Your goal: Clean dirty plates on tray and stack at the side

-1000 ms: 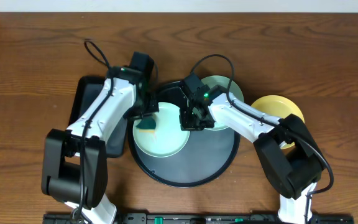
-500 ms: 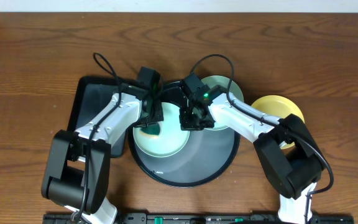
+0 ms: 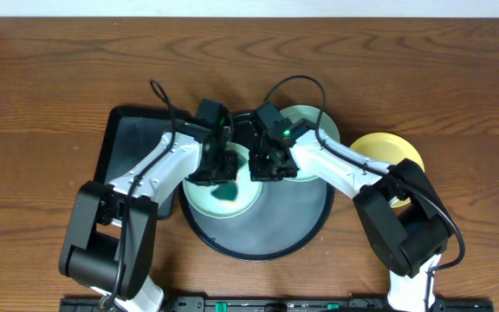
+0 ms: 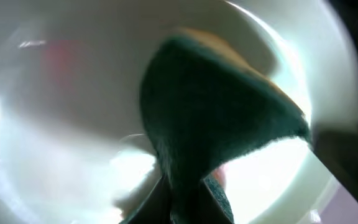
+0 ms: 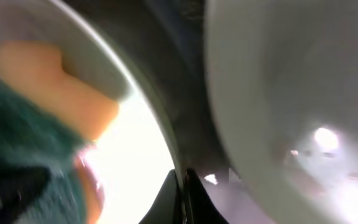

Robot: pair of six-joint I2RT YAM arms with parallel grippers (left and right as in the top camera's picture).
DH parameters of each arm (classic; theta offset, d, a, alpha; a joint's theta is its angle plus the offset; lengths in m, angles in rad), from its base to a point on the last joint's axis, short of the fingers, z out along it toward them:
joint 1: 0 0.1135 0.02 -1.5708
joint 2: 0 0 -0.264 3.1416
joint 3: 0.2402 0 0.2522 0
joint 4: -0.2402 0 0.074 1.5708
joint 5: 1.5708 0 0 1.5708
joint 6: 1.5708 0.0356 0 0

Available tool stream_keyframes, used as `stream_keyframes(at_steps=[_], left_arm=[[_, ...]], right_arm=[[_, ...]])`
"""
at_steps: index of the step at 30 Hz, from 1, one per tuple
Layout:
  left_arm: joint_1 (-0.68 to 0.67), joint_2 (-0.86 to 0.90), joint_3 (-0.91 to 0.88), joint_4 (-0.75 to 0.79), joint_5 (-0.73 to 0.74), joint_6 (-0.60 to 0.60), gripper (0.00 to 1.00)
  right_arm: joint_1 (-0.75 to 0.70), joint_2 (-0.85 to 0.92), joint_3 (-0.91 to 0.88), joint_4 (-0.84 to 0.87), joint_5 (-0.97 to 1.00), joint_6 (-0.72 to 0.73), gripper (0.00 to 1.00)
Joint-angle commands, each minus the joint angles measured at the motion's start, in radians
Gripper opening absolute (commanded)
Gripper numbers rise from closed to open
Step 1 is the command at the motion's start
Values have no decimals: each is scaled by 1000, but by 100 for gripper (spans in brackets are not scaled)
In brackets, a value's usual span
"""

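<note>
Left gripper [image 3: 218, 172] clamps a green-and-yellow sponge [image 4: 216, 118] onto the mint plate [image 3: 202, 201], and the right gripper [image 3: 265, 169] is pinched shut on that plate's rim. The black tray [image 3: 297, 221] fills mid-frame, with the pale, glossy mint plate lying centre-left in it. A second mint plate [image 3: 314, 121] waits at the tray's upper right. The yellow plate [image 3: 392, 149] sits off-tray at right, probably done. Two plates seem left to clean, and nothing is stacked.
</note>
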Motion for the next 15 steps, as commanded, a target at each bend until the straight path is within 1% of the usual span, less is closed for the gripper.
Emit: stream_keyframes(at_steps=[1, 12, 15], left_arm=[[14, 12, 2, -16, -415, -222, 7], [13, 12, 10, -23, -443, -242, 7], [13, 12, 10, -47, -412, -240, 8]], right_arm=[[6, -5, 18, -9, 2, 9, 1], [6, -5, 18, -9, 2, 9, 1], [6, -5, 18, -9, 3, 10, 1]])
